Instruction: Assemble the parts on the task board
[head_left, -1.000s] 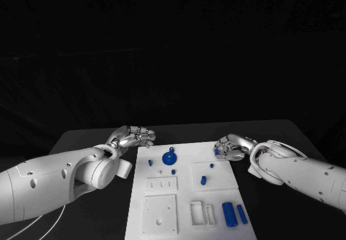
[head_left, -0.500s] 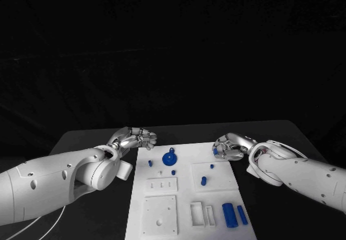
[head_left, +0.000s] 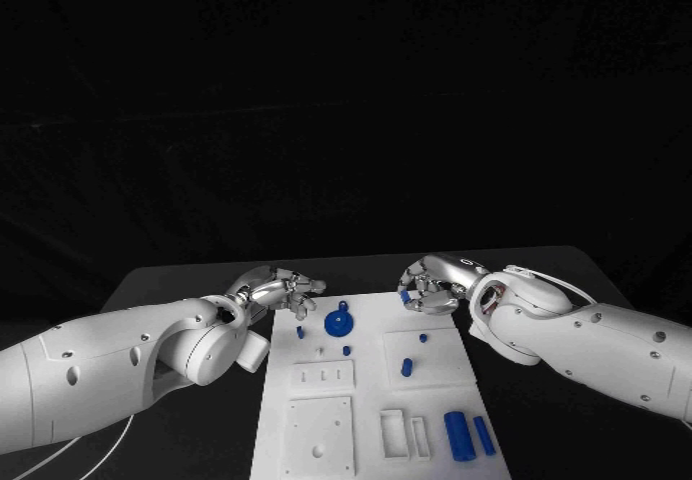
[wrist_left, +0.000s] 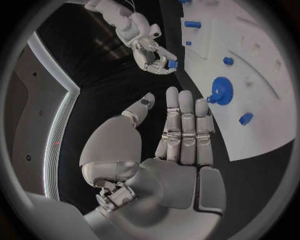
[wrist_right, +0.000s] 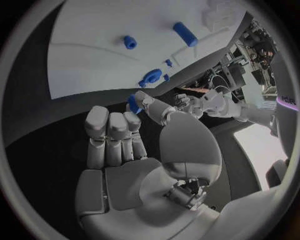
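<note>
The white task board (head_left: 369, 385) lies in the middle of the black table. My right hand (head_left: 434, 285) hovers over the board's far right corner and pinches a small blue part (head_left: 405, 297) between thumb and finger; the pinch is plain in the left wrist view (wrist_left: 172, 64) and the right wrist view (wrist_right: 133, 103). My left hand (head_left: 286, 290) is just off the far left corner, fingers stretched out (wrist_left: 181, 135) and holding nothing. A blue gear (head_left: 338, 321) stands near the far edge between the two hands.
Small blue pegs (head_left: 300, 331) (head_left: 346, 349) (head_left: 423, 337) and a short blue pin (head_left: 405, 367) stand on the board. Two blue cylinders (head_left: 459, 432) (head_left: 485, 436) lie at the near right. White inset blocks (head_left: 320, 430) fill the near left.
My right hand has carried the blue part leftwards, over the board's far right corner. My left hand has moved right towards the board and its fingers have closed a little.
</note>
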